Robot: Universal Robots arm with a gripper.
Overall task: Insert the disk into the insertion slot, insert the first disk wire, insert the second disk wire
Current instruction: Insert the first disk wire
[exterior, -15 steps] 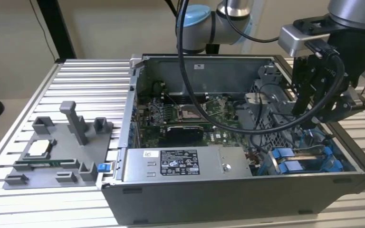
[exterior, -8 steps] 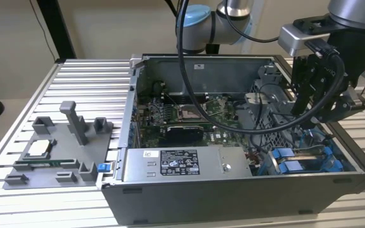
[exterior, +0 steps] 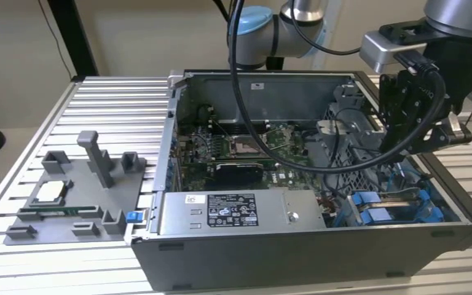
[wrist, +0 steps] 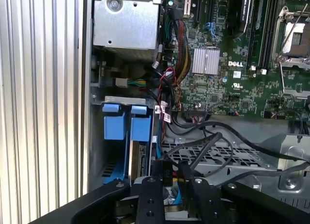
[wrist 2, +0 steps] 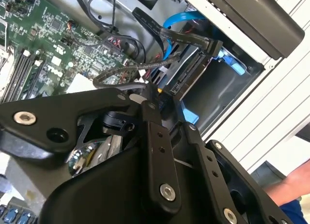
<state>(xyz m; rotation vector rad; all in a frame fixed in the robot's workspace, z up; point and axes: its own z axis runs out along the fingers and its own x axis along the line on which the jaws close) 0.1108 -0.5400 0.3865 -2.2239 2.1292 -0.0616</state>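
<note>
One black wire plug (wrist: 167, 171) sits pinched in the jaws beside the disk (wrist: 140, 158).

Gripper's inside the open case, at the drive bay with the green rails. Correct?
Not quite. The rails are blue, not green, as the first wrist view shows. The rest stands: the gripper is inside the open case, at the drive bay.
</note>
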